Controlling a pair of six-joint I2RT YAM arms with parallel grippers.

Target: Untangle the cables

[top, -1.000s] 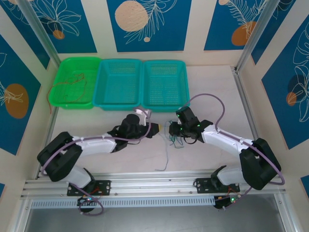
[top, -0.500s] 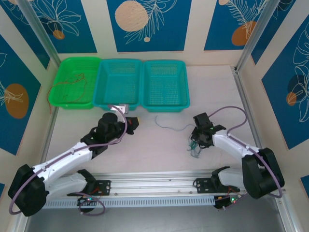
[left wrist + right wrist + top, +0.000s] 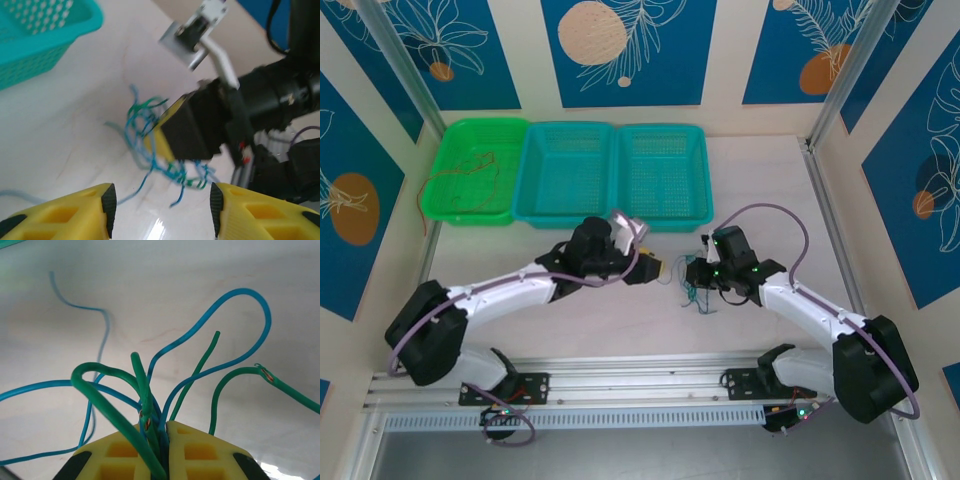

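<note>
Clamping cables (image 3: pixel 141 380) (green, blue): right gripper (image 3: pixel 159 432) | left gripper (image 3: pixel 162 205) apart, cables just ahead

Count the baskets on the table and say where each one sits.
3, in a row along the table's far side: the green basket on the left, the middle teal basket next to it, the right teal basket last. None looks hidden.

Both arms stand on black brackets bolted to the aluminium rail (image 3: pixel 640 380). The left arm (image 3: pixel 500 292) and right arm (image 3: pixel 800 302) share white link shells and bulky black joint housings. A purple-grey cable loops along each, away from the rail. Small green lights glow on the right arm (also beside the rail). The left gripper (image 3: pixel 161 205) and right gripper (image 3: pixel 161 434) have yellow, hollow-celled fingers (image 3: pixel 70 220).
</note>
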